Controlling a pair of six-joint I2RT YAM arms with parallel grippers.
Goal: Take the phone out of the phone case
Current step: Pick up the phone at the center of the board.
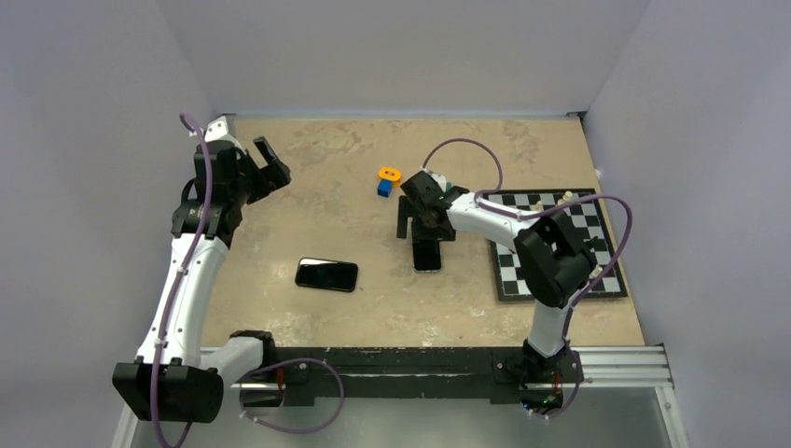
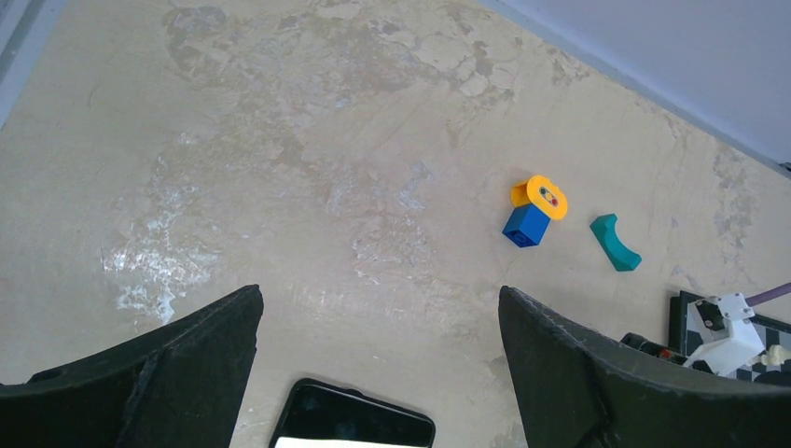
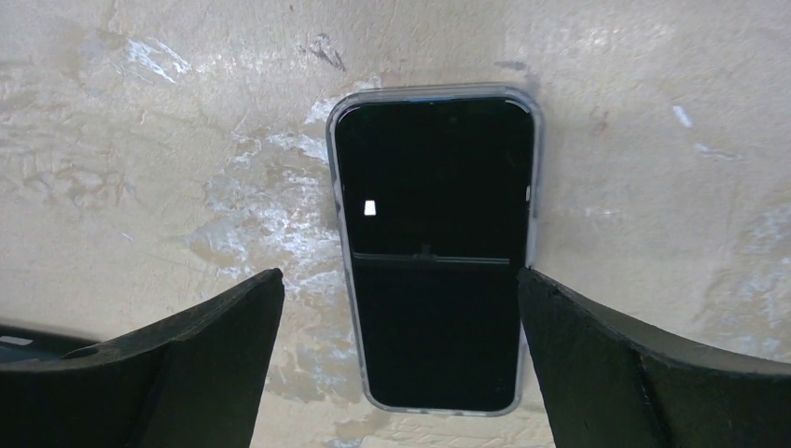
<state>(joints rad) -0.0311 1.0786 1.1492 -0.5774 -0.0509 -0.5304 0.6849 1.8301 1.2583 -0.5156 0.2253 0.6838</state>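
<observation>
Black-screened phone in clear rimmed case, flat on mottled beige tabletop; right gripper spread wide, black fingers flanking phone.

Plain pale-grey walls enclose a mottled beige tabletop under even, soft light.

Mottled beige counter, blotched with whitish patches. Glossy black phone rimmed by a translucent grey phone case. Plain black second phone. Orange block, blue cube, teal piece. Black-and-white checkerboard. Matte black left claw and right claw; white arms, purple cables.
</observation>
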